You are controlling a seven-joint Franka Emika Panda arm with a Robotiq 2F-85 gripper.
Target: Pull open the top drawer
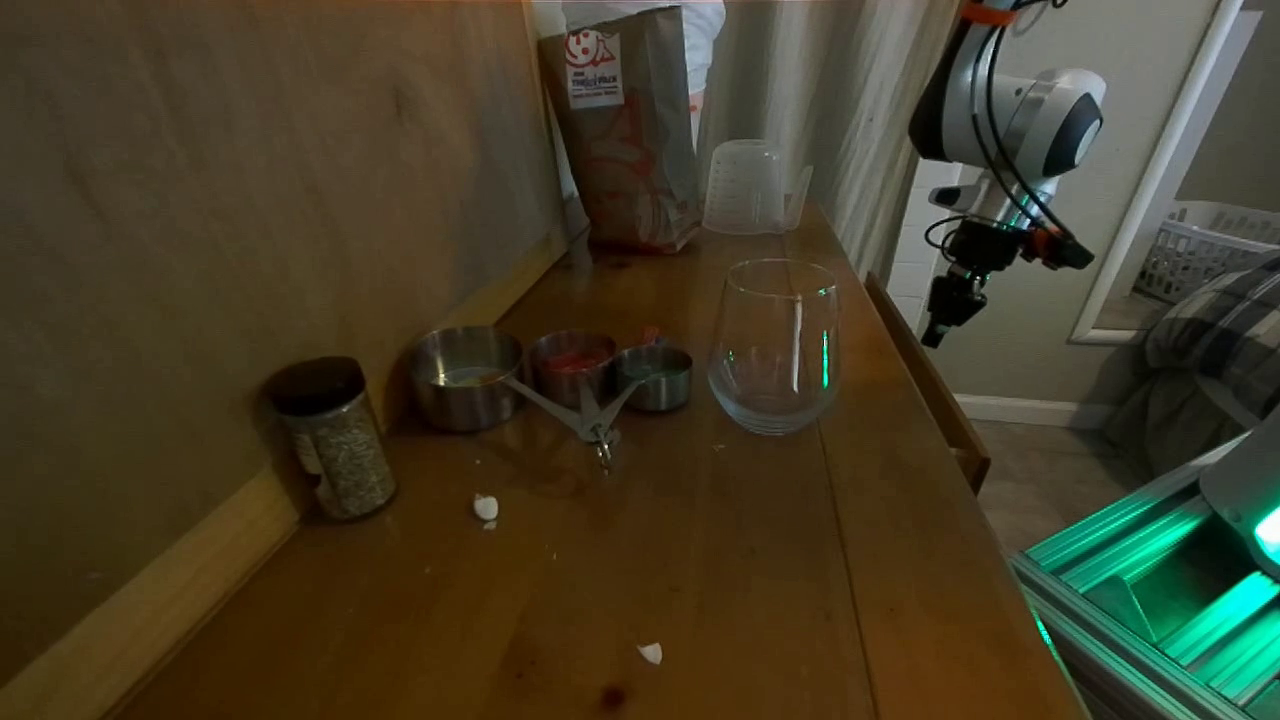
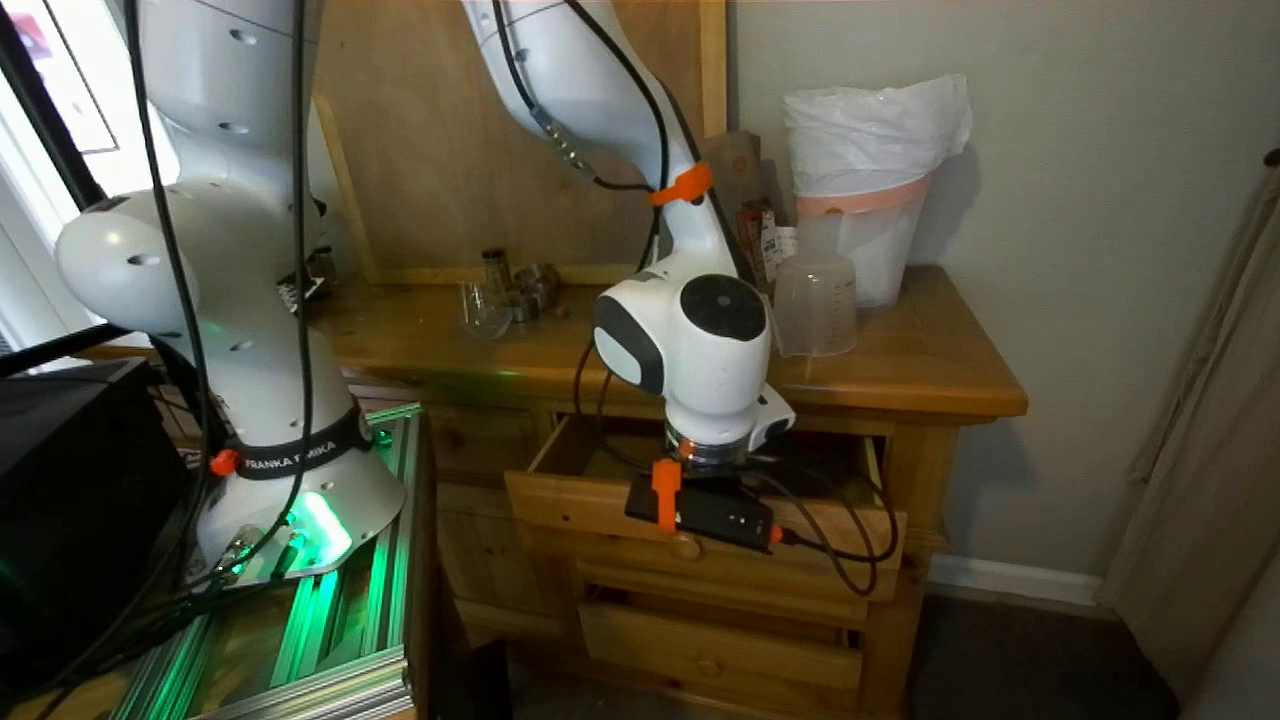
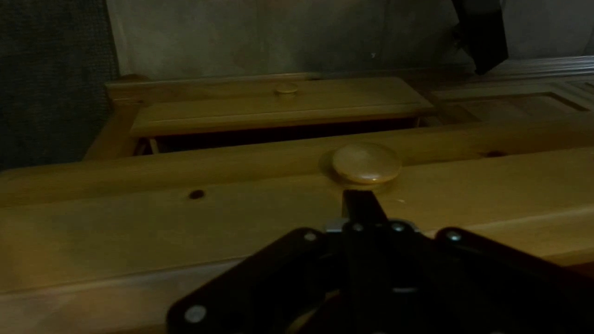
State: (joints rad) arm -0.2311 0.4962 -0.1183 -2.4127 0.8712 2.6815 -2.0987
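Honey-brown wooden top drawer point(image 2: 600, 520) stands pulled out from the broad golden-brown wooden dresser point(image 2: 922, 475). The black two-fingered gripper point(image 3: 361, 199) has its jaws together, seemingly empty, near the round wooden knob point(image 3: 366, 163); the drawer still has some way to move.

The white arm point(image 2: 602, 108) has dark caps point(image 2: 722, 306), black cables point(image 2: 300, 200), orange straps point(image 2: 685, 186) and a black band point(image 2: 305, 456) lettered FRANKA EMIKA; the black hand point(image 3: 363, 204) has silvery screws point(image 3: 195, 313).
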